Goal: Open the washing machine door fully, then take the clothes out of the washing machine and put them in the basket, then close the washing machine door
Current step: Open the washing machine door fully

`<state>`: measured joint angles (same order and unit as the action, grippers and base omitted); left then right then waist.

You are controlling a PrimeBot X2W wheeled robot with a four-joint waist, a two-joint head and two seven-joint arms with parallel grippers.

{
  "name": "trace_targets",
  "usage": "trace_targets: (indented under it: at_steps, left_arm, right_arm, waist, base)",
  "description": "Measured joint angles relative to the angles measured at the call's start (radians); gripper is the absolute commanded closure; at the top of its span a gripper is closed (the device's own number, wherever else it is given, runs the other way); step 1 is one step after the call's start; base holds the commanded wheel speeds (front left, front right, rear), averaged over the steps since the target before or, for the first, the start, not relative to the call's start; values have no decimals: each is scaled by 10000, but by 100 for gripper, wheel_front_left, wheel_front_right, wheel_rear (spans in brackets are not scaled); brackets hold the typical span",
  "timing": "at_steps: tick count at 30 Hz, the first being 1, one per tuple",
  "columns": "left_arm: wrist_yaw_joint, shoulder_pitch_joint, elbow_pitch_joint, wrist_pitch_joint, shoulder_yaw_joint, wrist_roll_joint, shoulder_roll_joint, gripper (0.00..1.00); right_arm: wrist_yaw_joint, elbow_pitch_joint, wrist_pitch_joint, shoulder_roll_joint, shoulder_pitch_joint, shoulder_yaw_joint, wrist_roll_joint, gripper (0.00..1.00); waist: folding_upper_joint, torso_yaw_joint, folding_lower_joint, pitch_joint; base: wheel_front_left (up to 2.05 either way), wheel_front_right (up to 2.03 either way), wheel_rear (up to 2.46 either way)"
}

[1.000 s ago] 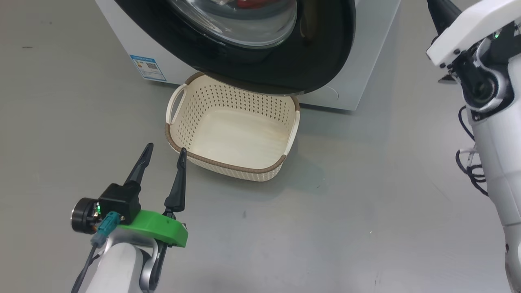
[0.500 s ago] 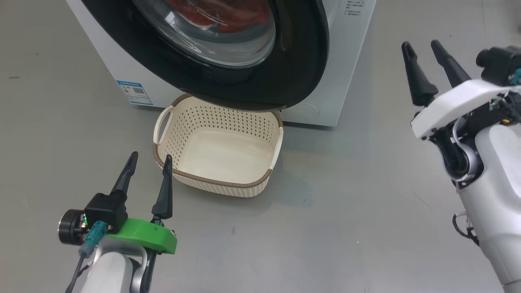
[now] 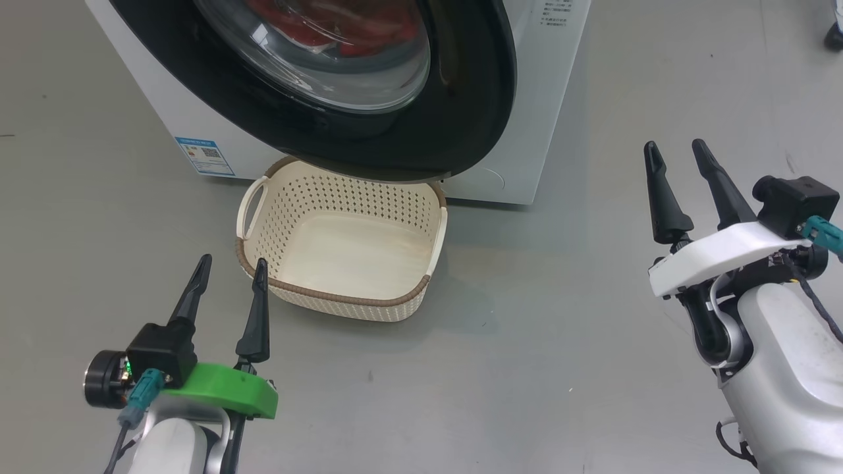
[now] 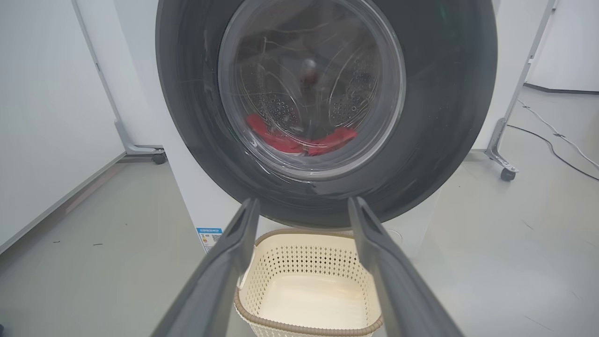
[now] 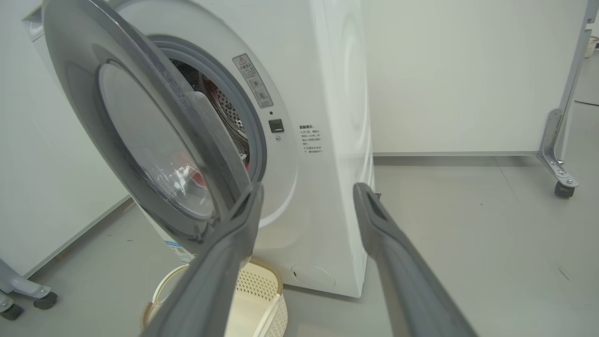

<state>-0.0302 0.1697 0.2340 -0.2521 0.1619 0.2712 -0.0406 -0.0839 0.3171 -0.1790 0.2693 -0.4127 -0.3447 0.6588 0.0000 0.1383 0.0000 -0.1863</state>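
Low on washing machine [image 3: 540, 99], blue QR sticker [image 3: 204, 155], unreadable, left tool [image 3: 234, 260] and right tool [image 3: 674, 145] agape, empty

White forearms [image 3: 777, 368], black fingers [image 3: 253, 322], green left bracket [image 3: 224, 388].

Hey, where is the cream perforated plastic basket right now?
Head view, centre-left: the cream plastic basket sits on the grey floor, tucked under the partly open black-rimmed door of the white washing machine.
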Motion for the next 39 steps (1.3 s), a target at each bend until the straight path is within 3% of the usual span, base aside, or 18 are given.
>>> trace_targets:
  at_steps: [39]
  left_arm:
    - [-102,-9,-151,0,-224,-171,8,0]
  right_arm:
    - [433,-989,-558,4,1149,48,-454,0]
  waist:
    - [0,-135,0,-132]
  base:
    - [0,0,0]
